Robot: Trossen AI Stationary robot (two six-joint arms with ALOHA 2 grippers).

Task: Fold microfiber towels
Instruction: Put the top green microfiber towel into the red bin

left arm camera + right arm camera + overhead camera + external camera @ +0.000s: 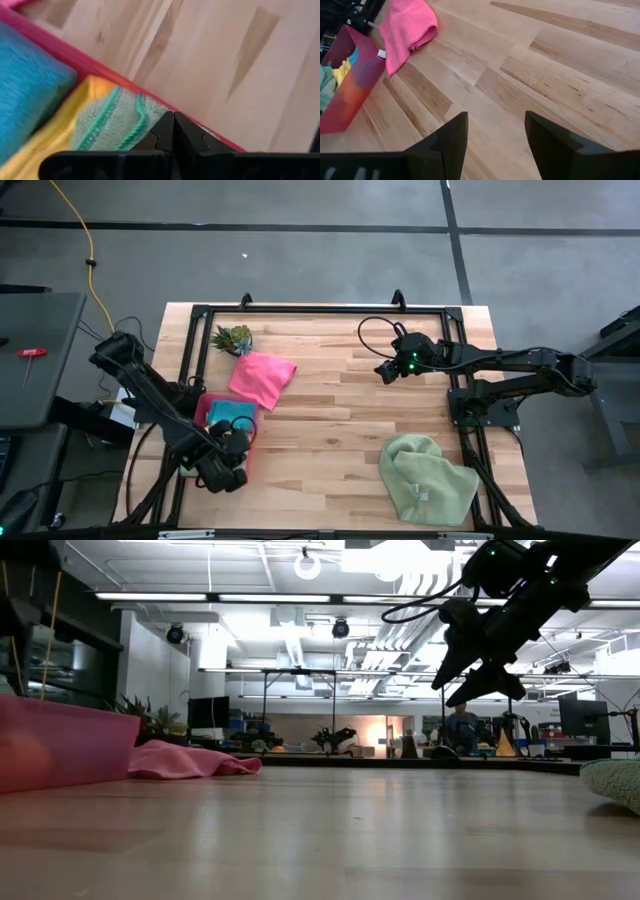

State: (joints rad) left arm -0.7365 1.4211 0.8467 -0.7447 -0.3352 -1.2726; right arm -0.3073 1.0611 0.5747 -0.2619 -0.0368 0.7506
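Note:
A hot pink towel (262, 378) lies loosely folded on the table, left of the middle. A pale green towel (428, 478) lies crumpled near the front right. In the pink tray (203, 408) sit a teal towel (30, 85), a yellow one (50, 147) and a pale green one (112, 125). My left gripper (173, 120) is shut and points steeply down over the tray's near end, right above that pale green towel. My right gripper (496, 135) hangs open above bare table at the far right, holding nothing. My left gripper's shut fingertips (165, 131) stand at the edge of the pale green towel (135, 131) in the tray, beside the tray's rim (100, 67). I cannot tell whether they touch the cloth. Nothing shows between the fingers.
A small spiky plant (233, 338) stands at the far left, behind the pink towel. A black frame (320, 310) runs along the table's far edge and both sides. Bare wood lies between the pink towel and the pale green one.

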